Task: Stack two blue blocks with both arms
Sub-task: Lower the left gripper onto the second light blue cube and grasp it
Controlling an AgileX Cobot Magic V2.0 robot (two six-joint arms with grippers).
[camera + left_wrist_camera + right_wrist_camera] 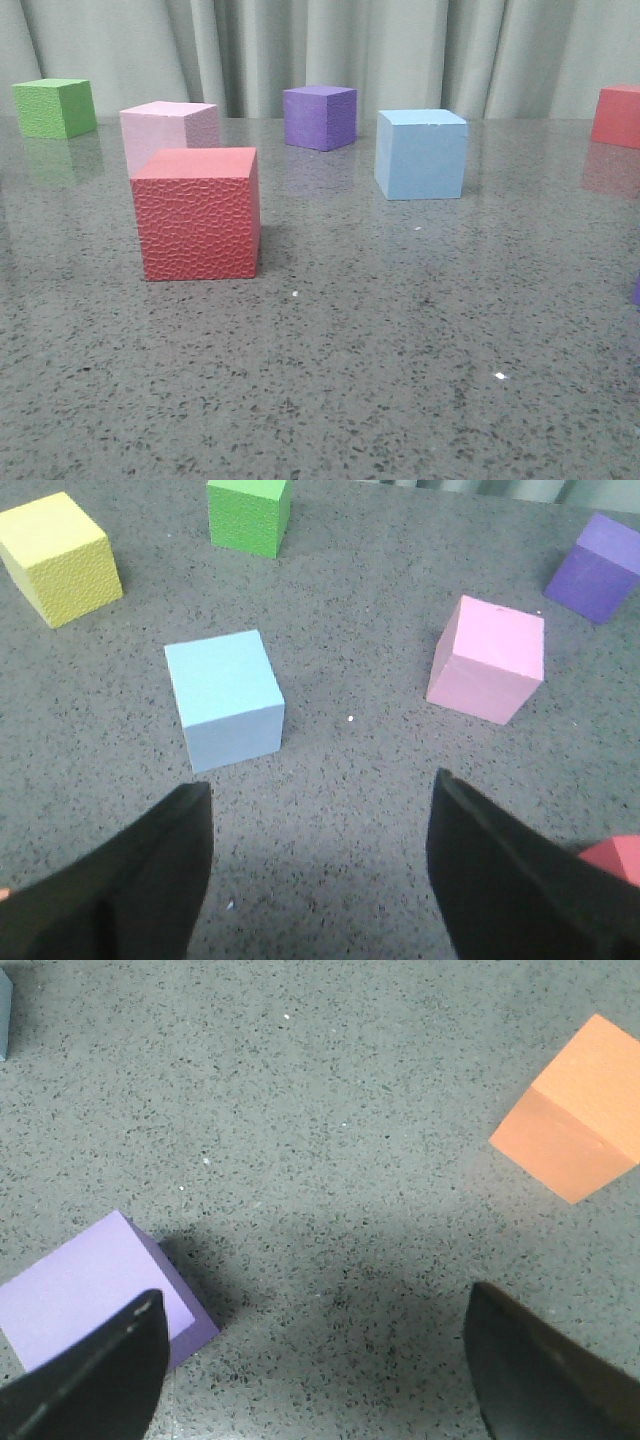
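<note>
Six cubes show in the front view on the speckled grey table (400, 380): a red cube (198, 213) near left, a pink cube (168, 130) just behind it, a green cube (55, 107) far left, a purple cube (319, 116) far centre, one blue block (421, 152) right of centre, and another red one (617, 115) at the far right edge.

Left wrist view — the left gripper (320, 865) hangs with its dark fingers (150, 880) wide apart, holding nothing; a blue block (224, 699) sits just beyond them, with a yellow cube (62, 558) farther off.

Right wrist view — the right gripper (315, 1365) is likewise spread and empty, above bare table between a lilac cube (90, 1292) and an orange cube (573, 1110).
</note>
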